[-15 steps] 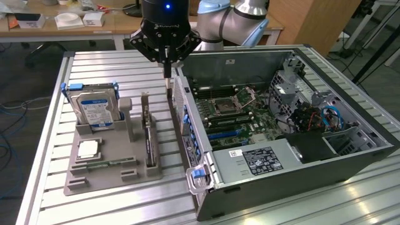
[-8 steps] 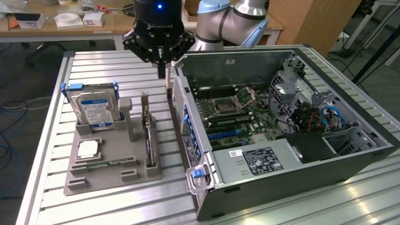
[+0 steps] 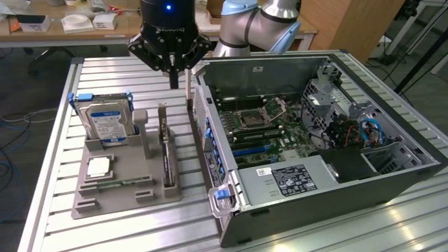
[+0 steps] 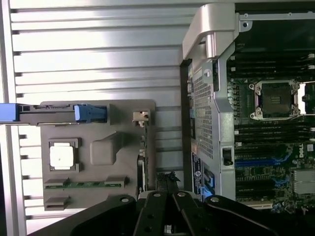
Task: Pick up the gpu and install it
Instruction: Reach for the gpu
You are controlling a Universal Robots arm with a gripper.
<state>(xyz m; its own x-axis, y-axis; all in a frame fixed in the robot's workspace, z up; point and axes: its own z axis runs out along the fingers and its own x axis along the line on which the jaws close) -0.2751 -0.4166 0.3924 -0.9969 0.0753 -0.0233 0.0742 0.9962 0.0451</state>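
The gpu stands on edge in a slot of the grey holder, a thin dark card seen edge-on. In the wrist view the gpu runs along the holder's side nearest the computer case. My gripper hangs above the table beside the holder's right edge, between the holder and the case. Its fingers are shut with nothing between them. In the wrist view the gripper sits just beside the card's end, apart from it.
The open computer case lies at the exterior view's right, motherboard exposed. The holder also carries a hard drive with blue rails, a square chip and a green memory stick. A slatted metal table lies beneath.
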